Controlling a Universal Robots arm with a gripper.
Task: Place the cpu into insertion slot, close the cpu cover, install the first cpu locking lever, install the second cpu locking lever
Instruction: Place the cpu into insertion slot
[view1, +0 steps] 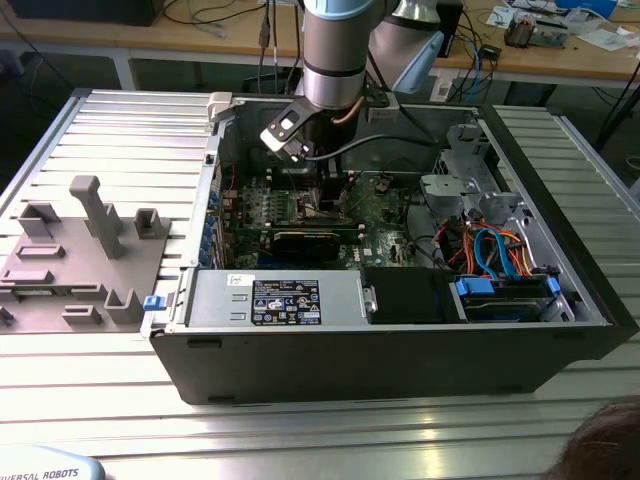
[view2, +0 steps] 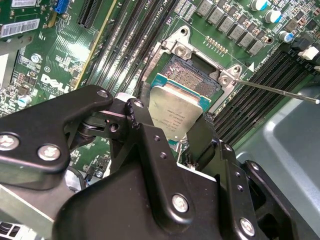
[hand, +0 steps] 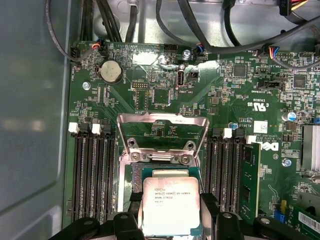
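We see the gripper (view2: 171, 131) clamped on the cpu (view2: 175, 112) by two opposite edges, holding it over the insertion slot (view2: 194, 80). The cpu cover (hand: 162, 119) stands flipped open beside the slot.

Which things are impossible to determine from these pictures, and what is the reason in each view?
1. How high the cpu hangs above the insertion slot: in both wrist views the chip covers the gap beneath it.
2. The slot's near half: second wrist view, under the cpu and the gripper.
3. The green board's middle in the exterior view: the arm stands before it.
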